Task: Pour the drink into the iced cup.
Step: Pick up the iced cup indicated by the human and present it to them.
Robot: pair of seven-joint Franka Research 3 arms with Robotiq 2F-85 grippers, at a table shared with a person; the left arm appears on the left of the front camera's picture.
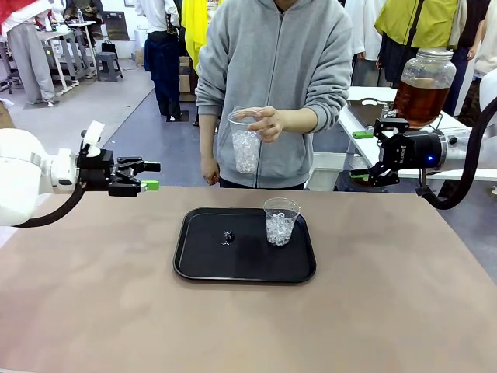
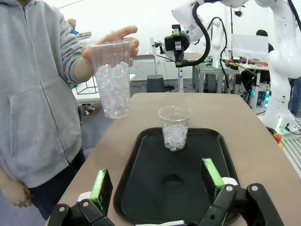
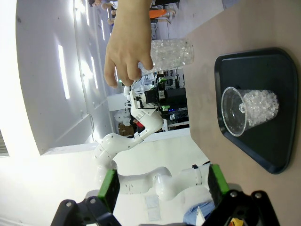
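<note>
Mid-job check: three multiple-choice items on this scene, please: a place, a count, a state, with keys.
1. Where does the short clear plastic cup of ice stand?
A. on the black plastic tray
B. on a chair
C. on the floor
2. How many iced cups show?
A. one
B. two
C. four
3. The left robot hand is:
A. shut on a cup
B. shut on the tray
C. open, empty
1 A: its base rests there.
2 B: plus a taller clear cup in the person's hand.
3 C: green pads apart, nothing between.
</note>
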